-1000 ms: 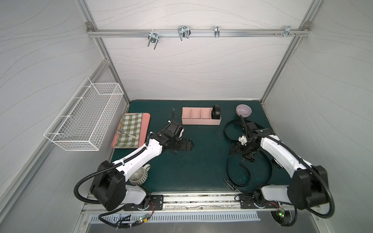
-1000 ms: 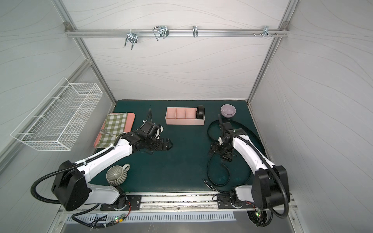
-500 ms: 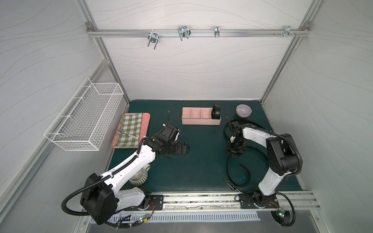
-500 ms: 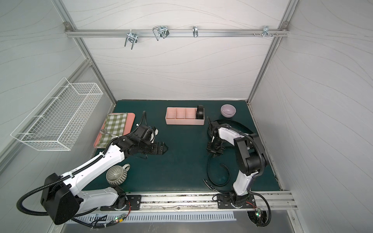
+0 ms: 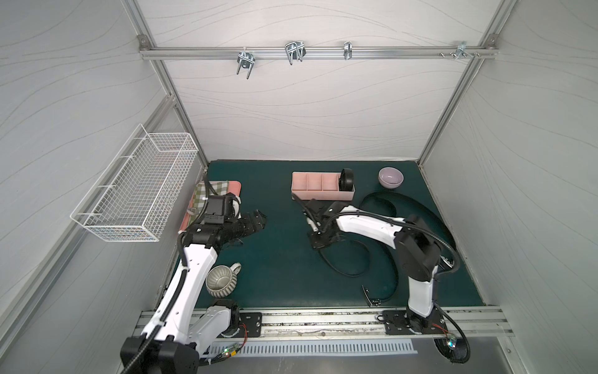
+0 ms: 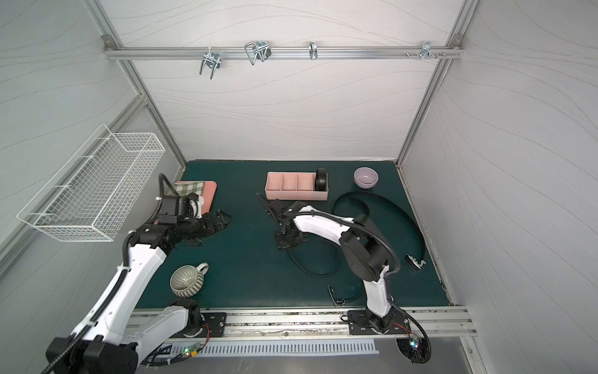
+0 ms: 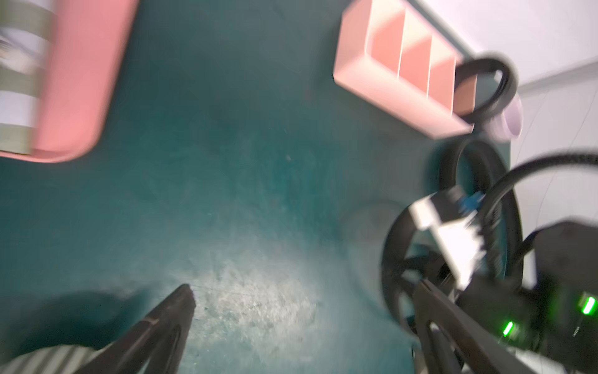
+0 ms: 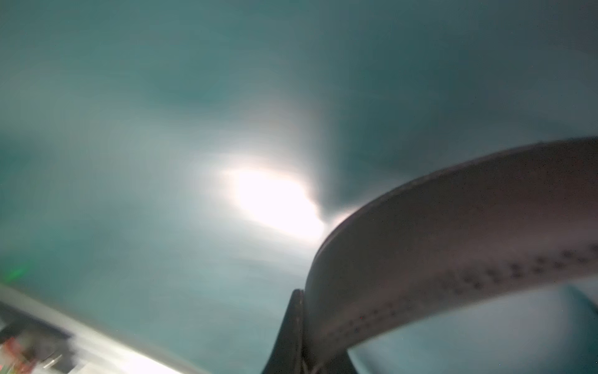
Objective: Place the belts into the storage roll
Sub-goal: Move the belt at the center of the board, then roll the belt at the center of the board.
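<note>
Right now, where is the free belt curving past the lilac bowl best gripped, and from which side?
Grip the free belt on its open arc midway, coming straight down with the jaws astride the strap: it seems to stand on edge, so both faces are reachable there. Avoid the buckle, which is bulky.

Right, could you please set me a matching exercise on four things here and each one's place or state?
1 coiled belt
2 lilac bowl
3 ribbed grey mug
4 right claw

A shut on the loose belt
B near the green mat's front edge
C in the pink organiser's end compartment
D at the mat's back, beside the organiser

Pairs: 1-C, 2-D, 3-B, 4-A.
</note>
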`<control>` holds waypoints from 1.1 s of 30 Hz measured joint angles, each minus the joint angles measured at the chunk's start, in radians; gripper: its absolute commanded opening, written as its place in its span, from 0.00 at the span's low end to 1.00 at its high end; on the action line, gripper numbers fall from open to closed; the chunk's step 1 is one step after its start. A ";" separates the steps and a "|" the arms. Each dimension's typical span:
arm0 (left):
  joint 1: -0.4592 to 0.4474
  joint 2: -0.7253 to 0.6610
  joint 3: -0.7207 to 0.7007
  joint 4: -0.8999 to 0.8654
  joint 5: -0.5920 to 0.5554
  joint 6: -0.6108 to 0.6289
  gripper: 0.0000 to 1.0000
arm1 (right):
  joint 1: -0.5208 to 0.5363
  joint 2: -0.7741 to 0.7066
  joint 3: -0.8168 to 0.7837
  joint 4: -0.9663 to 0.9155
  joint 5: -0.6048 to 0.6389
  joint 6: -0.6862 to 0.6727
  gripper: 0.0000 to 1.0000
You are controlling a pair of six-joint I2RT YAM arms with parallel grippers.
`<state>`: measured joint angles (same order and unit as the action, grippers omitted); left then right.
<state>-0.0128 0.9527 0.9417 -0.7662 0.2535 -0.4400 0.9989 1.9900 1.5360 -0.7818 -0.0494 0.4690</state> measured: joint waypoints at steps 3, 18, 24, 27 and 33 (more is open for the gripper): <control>0.079 -0.108 -0.006 -0.001 -0.034 -0.021 0.99 | 0.113 0.069 0.084 0.035 -0.014 -0.078 0.08; 0.082 -0.088 -0.137 0.087 0.064 -0.086 0.99 | 0.068 -0.517 -0.404 0.098 -0.074 -0.222 0.99; -0.313 0.105 -0.089 0.124 0.035 0.032 0.99 | -0.295 -0.726 -0.474 0.089 -0.166 -0.161 0.99; -0.491 0.220 -0.061 0.135 0.020 0.123 0.99 | -0.464 -0.731 -0.485 0.047 -0.159 -0.157 0.99; -0.659 0.416 0.072 0.043 -0.083 0.296 0.99 | -0.597 -0.695 -0.445 -0.037 -0.172 -0.164 0.99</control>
<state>-0.6720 1.3685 1.0138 -0.7231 0.1707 -0.1444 0.4019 1.2945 1.0912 -0.8192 -0.2218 0.3054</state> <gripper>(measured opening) 0.990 0.989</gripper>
